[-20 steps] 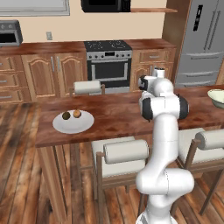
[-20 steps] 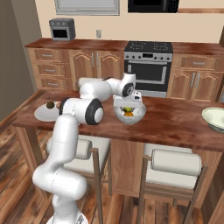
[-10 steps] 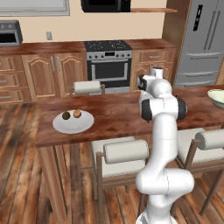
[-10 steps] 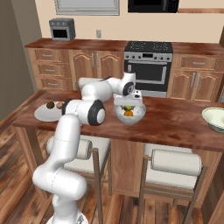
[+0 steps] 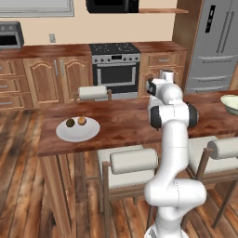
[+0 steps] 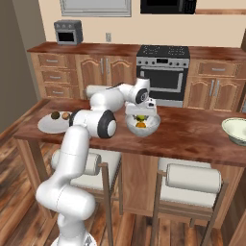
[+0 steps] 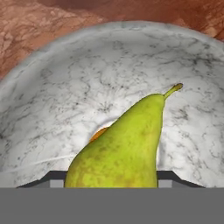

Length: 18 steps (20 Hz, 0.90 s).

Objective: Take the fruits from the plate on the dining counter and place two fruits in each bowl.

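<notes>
My gripper (image 6: 141,114) hangs over the nearer bowl (image 6: 130,126) on the dining counter (image 6: 192,134). In the hand view the yellow-green pear (image 7: 122,148) stands between the fingertips, stem up, inside the bowl (image 7: 65,87); the jaws are shut on it. Behind the pear peeks the orange (image 7: 98,133) on the bowl's bottom. The plate (image 5: 69,135) lies at the counter's left end with the dark olive-brown fruit (image 5: 70,122) and the tan-orange fruit (image 5: 82,121) on it. The second bowl (image 6: 235,129) stands at the counter's right end.
Padded stools (image 5: 134,160) line the near side of the counter, and another stool (image 5: 92,92) stands on its far side. Cabinets and a stove (image 5: 114,65) run along the back wall. A fridge (image 5: 211,42) stands at the back right.
</notes>
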Available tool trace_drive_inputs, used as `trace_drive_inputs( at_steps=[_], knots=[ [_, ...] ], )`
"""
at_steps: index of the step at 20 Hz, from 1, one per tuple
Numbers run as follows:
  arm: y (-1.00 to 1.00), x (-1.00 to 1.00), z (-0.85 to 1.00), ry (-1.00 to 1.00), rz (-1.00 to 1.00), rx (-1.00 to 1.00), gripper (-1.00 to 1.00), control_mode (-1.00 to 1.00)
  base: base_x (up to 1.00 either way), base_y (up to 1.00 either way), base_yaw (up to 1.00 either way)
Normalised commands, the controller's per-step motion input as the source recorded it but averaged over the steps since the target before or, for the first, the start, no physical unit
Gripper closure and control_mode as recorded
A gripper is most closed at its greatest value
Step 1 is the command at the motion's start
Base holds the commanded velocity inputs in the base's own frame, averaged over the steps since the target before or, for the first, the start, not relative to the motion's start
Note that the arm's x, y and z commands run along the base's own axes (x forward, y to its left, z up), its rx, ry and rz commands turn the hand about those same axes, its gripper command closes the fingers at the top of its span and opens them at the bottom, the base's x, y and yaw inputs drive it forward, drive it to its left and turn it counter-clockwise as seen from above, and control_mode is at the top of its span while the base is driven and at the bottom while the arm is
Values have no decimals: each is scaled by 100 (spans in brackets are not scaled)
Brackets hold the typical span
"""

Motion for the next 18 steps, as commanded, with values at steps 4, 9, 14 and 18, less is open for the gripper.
trace_drive_inputs(
  at_steps=[4,9,14,18],
  knots=[
    [0,-24,7,0,0,0,-100,-100,0,0,0],
    [0,-38,11,0,0,0,-100,-100,0,0,0],
    [3,-80,44,-11,0,0,-100,-100,0,0,0],
    [34,-100,29,-22,2,0,-100,-100,0,0,0]
  ],
)
